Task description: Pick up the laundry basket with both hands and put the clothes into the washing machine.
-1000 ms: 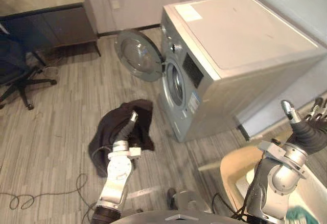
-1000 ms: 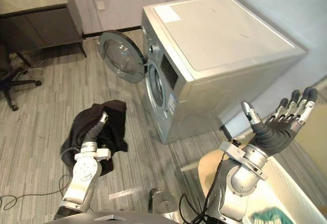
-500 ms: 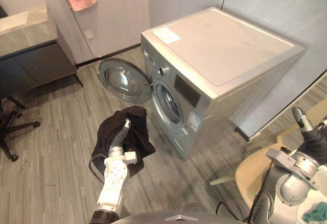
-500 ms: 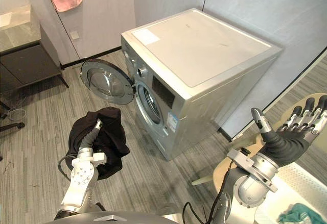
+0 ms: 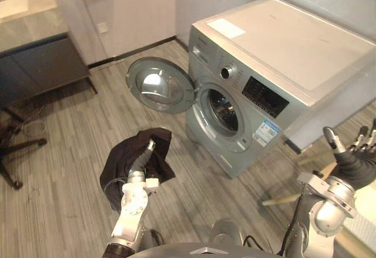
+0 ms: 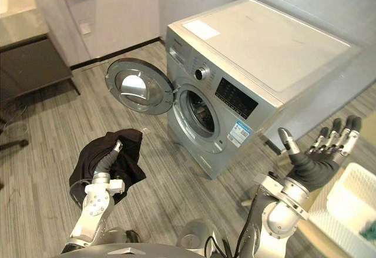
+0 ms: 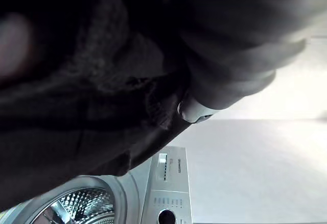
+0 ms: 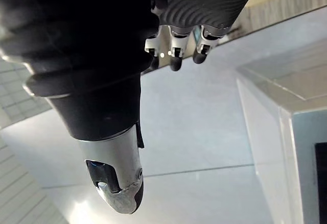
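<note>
Garment [image 5: 117,173], dark, hangs over our left hand [image 5: 145,155]; grip is buried in cloth, can't tell. It's near the washer [image 5: 294,46], beside the open door [image 5: 160,86], short of the drum [image 5: 222,111]. Right hand [image 6: 314,164] is raised, splayed, empty, w/ the basket [image 6: 352,199] just beyond. We should aim straight at the drum mouth and keep the cloth clear of the door rim.

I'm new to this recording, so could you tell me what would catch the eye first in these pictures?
The silver washing machine dominates the room ahead, its round door swung wide open to the left. In front of it a dark garment hangs draped over the left hand. The right hand hovers open and empty at the right, with a white basket at the lower right.
</note>
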You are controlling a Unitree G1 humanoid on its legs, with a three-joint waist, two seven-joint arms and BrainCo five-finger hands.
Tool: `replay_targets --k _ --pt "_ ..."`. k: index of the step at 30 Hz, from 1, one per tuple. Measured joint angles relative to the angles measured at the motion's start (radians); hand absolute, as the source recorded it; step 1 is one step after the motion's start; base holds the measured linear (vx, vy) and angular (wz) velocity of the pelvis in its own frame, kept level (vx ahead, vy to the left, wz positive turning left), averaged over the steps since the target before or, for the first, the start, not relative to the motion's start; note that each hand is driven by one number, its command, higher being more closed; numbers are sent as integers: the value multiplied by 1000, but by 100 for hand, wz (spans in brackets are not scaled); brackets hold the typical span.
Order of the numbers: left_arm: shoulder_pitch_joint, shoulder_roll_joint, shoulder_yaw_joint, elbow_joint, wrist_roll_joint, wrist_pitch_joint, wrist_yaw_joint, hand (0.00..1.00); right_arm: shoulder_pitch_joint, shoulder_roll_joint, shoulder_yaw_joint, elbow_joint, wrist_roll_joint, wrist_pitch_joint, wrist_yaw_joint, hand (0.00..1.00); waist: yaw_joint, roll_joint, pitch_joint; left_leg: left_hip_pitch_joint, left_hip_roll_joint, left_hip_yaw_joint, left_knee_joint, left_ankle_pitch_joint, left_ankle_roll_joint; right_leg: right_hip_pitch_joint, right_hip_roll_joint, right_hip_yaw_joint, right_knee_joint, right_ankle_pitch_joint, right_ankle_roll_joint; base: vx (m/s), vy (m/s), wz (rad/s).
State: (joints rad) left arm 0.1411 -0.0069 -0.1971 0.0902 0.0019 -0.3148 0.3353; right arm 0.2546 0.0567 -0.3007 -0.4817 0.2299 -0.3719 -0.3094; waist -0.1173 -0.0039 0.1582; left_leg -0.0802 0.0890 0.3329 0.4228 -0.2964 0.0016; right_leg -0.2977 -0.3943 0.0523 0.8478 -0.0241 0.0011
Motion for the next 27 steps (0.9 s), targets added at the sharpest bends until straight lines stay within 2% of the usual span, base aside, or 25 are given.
replay_targets --k 1,2,4,5,6,7,8,9,10,11,12,13,14,15,17,19,20,21,23,24,25,26,27 --pt "-1 1 11 -5 0 0 1 100 0 -1 17 1 0 1 0 0 -3 3 3 31 -1 33 -39 5 9 -23 2 -97 41 -66 -7 126 186 -91" --pt "-1 1 25 -6 0 0 1 100 -7 -8 32 6 -1 1 2 0 3 7 2 65 -1 83 -83 8 12 -38 26 -222 36 -137 -5 142 174 -116" --pt "3 6 65 -6 -1 0 1 100 -52 -8 63 42 -1 3 3 0 11 1 -1 106 -3 185 -138 20 -2 -45 63 -439 -47 -205 -9 168 134 -144" --pt "4 8 102 -6 -1 1 2 100 -89 -7 92 76 -2 4 3 0 18 -2 -3 131 -3 254 -164 22 -7 -32 83 -614 -133 -219 -23 252 143 -172" --pt "4 8 138 -5 -1 2 2 100 -109 -7 118 109 -2 5 3 0 23 -3 -4 152 -4 308 -176 22 -10 -5 110 -776 -231 -210 -44 241 107 -150" --pt "3 8 150 -1 -1 3 3 100 -108 -7 128 119 -3 7 2 0 27 -4 -4 164 -10 321 -178 20 -14 13 128 -836 -293 -193 -75 277 76 -117" --pt "-1 4 160 14 -1 4 9 100 -99 -15 136 138 -16 10 2 0 31 9 -2 187 -10 327 -178 5 -35 56 171 -867 -373 -208 -142 300 71 -89" --pt "-4 2 161 35 -1 5 10 100 -95 -23 137 167 -32 16 2 0 36 28 -7 191 2 321 -170 -2 -40 59 191 -855 -385 -203 -145 305 58 -71" --pt "-18 2 161 61 -1 9 10 100 -85 -26 136 190 -38 28 3 0 30 33 -9 181 17 301 -126 -2 -40 69 198 -852 -391 -210 -135 294 18 -40" --pt "-38 0 157 96 -1 14 9 100 -62 -28 131 222 -39 38 4 0 25 35 -7 157 52 279 -13 -2 -40 98 220 -846 -416 -214 -129 283 -46 -36" --pt "-36 -9 159 110 -1 18 10 100 -47 -27 131 251 -38 49 3 0 32 35 -6 128 111 270 151 13 -26 133 248 -823 -440 -217 -123 328 -55 -45" --pt "-33 -11 159 116 -2 18 10 100 -35 -26 131 263 -38 49 3 0 36 36 -6 115 138 270 228 32 -14 151 259 -808 -450 -218 -121 316 -5 -88" --pt "-16 -13 153 123 -12 19 7 100 -12 -18 131 271 -36 51 -2 0 53 40 -5 75 207 269 418 83 8 196 276 -768 -472 -220 -114 296 55 -94" --pt "1 -16 149 123 -21 19 2 100 15 -14 130 271 -36 51 -5 0 51 42 -7 41 242 267 539 84 14 227 280 -735 -491 -219 -99 236 82 -89" --pt "17 -26 148 123 -20 18 0 100 65 -8 121 287 -40 51 -14 0 47 43 -6 -14 269 263 613 70 22 267 280 -698 -534 -217 -86 169 93 -50" --pt "54 -44 144 116 -19 19 2 100 125 17 105 333 -40 62 -56 0 54 43 -6 -73 318 297 602 44 26 298 270 -648 -570 -195 -53 226 211 -76" --pt "78 -53 140 116 -19 19 3 100 144 18 103 366 -39 72 -76 0 52 44 -2 -107 340 313 545 41 29 299 259 -607 -573 -187 -37 209 254 -79" --pt "84 -55 137 116 -20 19 5 100 146 18 103 380 -39 73 -84 0 52 45 0 -117 344 316 519 38 30 299 253 -592 -575 -184 -29 211 314 -100" --pt "110 -56 132 99 -20 21 11 100 164 14 133 452 -41 84 -133 0 62 34 21 -160 341 298 275 47 14 267 205 -483 -567 -169 26 173 375 -122" --pt "116 -56 133 85 -21 21 13 100 170 9 148 463 -49 89 -139 0 69 36 22 -167 335 275 197 71 6 244 200 -458 -554 -170 41 128 418 -135" --pt "119 -65 138 63 -24 15 25 100 183 -6 179 469 -72 94 -145 0 76 57 36 -177 319 195 20 193 12 191 199 -394 -509 -180 83 147 552 -130" --pt "105 -58 152 54 -41 8 36 100 166 -22 205 493 -79 96 -149 0 71 67 77 -193 307 161 0 259 -87 127 179 -328 -436 -198 129 126 469 -105" --pt "74 -54 169 58 -50 9 43 100 157 -14 223 504 -73 105 -148 0 62 34 103 -212 284 168 10 249 -76 84 152 -295 -409 -204 139 54 406 -62"
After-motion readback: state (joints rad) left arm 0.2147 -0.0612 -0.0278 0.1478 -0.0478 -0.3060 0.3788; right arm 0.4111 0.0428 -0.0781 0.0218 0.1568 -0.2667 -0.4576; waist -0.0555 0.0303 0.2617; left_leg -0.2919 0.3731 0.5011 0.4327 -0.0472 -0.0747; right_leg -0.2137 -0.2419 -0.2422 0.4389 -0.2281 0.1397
